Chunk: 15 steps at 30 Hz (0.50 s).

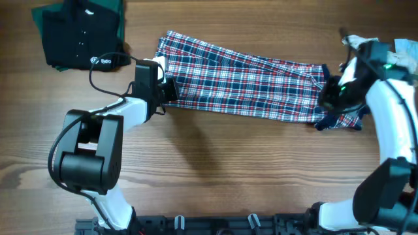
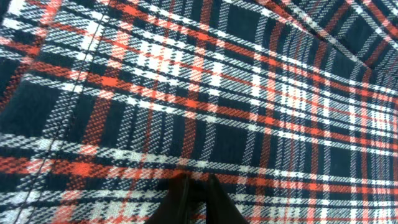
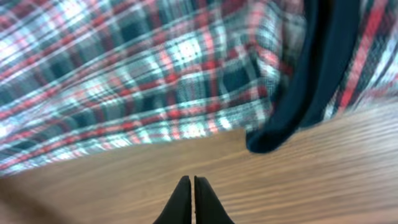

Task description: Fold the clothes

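1. Bare wood of the table (image 1: 215, 170) ran along the near edge. Nothing lay there but the arm bases.
2. Left gripper (image 2: 198, 188) sat at the left end of the plaid shirt (image 1: 248, 81). Its jaws were almost together with the tips sunk in the weave, so it looked to be pinching a thin layer of cloth.
3. Right gripper (image 3: 193, 182) was at the shirt's right end. Its jaws were fully closed with nothing between them, tips over bare wood just short of the cloth.
4. The shirt lay as a long band across the middle of the table, running left to right and slanting slightly, well clear of the near edge. The right end was bunched, with the dark navy trim (image 3: 311, 81) curling off it onto the wood.
5. Handling, as a judgement:
   - The woven cloth was light and limp and would sag and drag, not hold its shape.
   - It was not fragile and not slippery on wood.
   - A pinch would catch one layer or several, which is hard to control.
6. Where to take hold, as a judgement:
   - The end corners or the hem and trim edges, one per gripper.
   - The trim looked thicker, so it would give a surer bite.
   - Both ends should be lifted together so the band does not twist.
7. A black garment (image 1: 75, 36) with a small white logo lay at the far left corner, apart from the shirt.
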Each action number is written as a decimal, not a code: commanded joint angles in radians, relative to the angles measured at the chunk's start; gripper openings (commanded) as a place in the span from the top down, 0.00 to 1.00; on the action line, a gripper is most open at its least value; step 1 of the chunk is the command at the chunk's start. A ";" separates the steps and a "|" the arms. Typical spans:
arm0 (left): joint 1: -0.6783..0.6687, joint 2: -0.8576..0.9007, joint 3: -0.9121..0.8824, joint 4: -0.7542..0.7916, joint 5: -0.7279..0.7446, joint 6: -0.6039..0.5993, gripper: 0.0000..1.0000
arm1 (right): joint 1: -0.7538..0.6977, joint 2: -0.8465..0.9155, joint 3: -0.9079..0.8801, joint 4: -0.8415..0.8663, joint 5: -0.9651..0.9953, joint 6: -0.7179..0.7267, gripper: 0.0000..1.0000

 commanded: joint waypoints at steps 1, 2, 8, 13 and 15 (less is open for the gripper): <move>0.001 0.051 -0.018 -0.056 -0.024 0.013 0.88 | -0.001 0.003 -0.116 0.019 0.205 0.274 0.96; 0.001 0.051 -0.018 -0.068 -0.030 0.013 0.87 | -0.001 0.003 -0.139 0.023 0.221 0.318 0.95; 0.001 0.051 -0.018 -0.085 -0.033 0.013 0.86 | -0.003 0.003 -0.204 0.090 0.269 0.350 0.20; 0.001 0.051 -0.018 -0.111 -0.034 0.013 0.86 | -0.005 0.003 -0.252 0.129 0.343 0.399 0.06; 0.001 0.051 -0.018 -0.111 -0.034 0.013 0.86 | -0.004 0.003 -0.295 0.231 0.254 0.333 0.11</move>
